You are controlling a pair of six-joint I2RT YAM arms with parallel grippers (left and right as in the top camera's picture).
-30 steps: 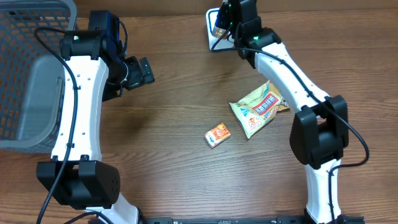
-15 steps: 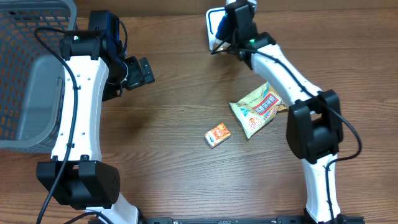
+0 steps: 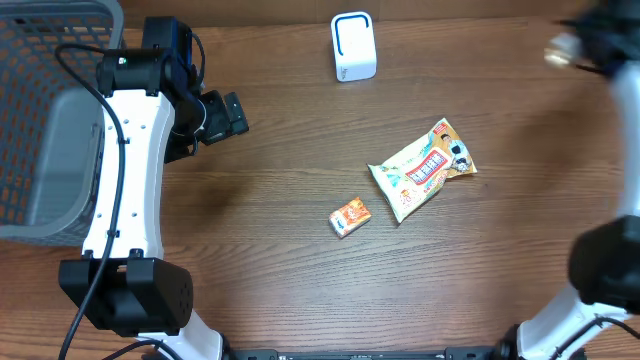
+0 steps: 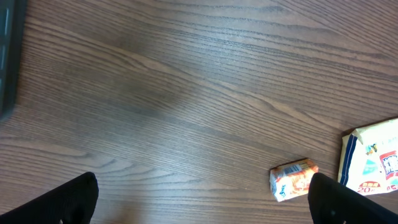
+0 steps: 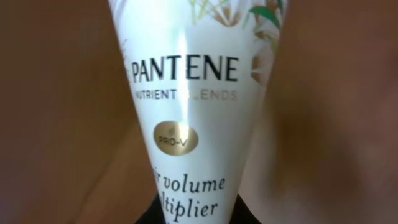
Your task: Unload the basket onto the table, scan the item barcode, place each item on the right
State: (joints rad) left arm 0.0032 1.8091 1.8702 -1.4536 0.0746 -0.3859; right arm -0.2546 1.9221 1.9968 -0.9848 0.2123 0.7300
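A white Pantene tube [image 5: 193,93] fills the right wrist view, label facing the camera, no barcode showing. My right gripper [image 5: 196,214] is shut on its lower end. From overhead that gripper [image 3: 578,42] is a blur at the back right corner, with the tube [image 3: 557,50] a pale smear, far from the white scanner [image 3: 353,46] at the back centre. My left gripper [image 3: 226,113] hangs open over the left of the table. In its wrist view its fingertips [image 4: 74,200] stand wide apart over bare wood.
A small orange box [image 3: 350,216] and a yellow-green snack bag [image 3: 422,170] lie right of centre on the table; both also show in the left wrist view, the box [image 4: 293,179] and the bag [image 4: 373,163]. A grey mesh basket [image 3: 40,110] stands at the far left.
My right arm has swung quickly away from the scanner to the back right corner, carrying the tube. The left arm has not moved.
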